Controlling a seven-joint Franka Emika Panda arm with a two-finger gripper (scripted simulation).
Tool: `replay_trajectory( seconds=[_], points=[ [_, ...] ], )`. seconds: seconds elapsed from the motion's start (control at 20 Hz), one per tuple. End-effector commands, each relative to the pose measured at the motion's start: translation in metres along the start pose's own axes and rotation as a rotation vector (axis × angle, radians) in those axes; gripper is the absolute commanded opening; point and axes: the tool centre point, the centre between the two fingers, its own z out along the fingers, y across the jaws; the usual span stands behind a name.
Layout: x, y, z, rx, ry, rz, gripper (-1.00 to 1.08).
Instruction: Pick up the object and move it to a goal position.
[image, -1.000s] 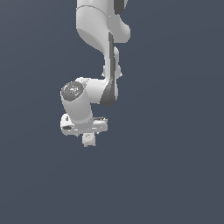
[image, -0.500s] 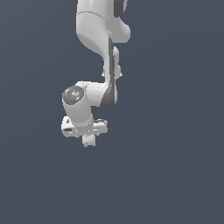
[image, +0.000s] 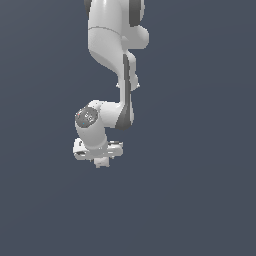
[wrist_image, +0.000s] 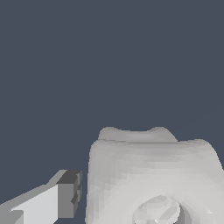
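Observation:
The object, a tiny off-white block, sits between the tips of my white gripper at the lower end of the arm. In the wrist view the object fills the foreground, with a round ring-like mark on its face. One grey-padded finger stands close to its side. The other finger is hidden behind the object. The gripper is open around the object.
The white arm comes down from the top of the exterior view, with its wrist joint just above the gripper. All around is a plain dark blue-grey background with no other objects or edges in view.
The wrist has shifted slightly toward the exterior view's right and lowered a little. The object stays at the fingertips in nearly the same place.

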Motion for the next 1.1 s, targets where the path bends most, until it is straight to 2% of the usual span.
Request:
replay_trajectory(
  seconds=[0.0, 0.65, 1.05],
  points=[
    [0.001, 0.0, 0.0, 0.0, 0.002, 0.0, -1.0],
    [0.0, 0.0, -0.002, 0.0, 0.002, 0.0, -1.0],
    [-0.013, -0.004, -0.023, 0.0, 0.002, 0.0, -1.0]
  ],
)
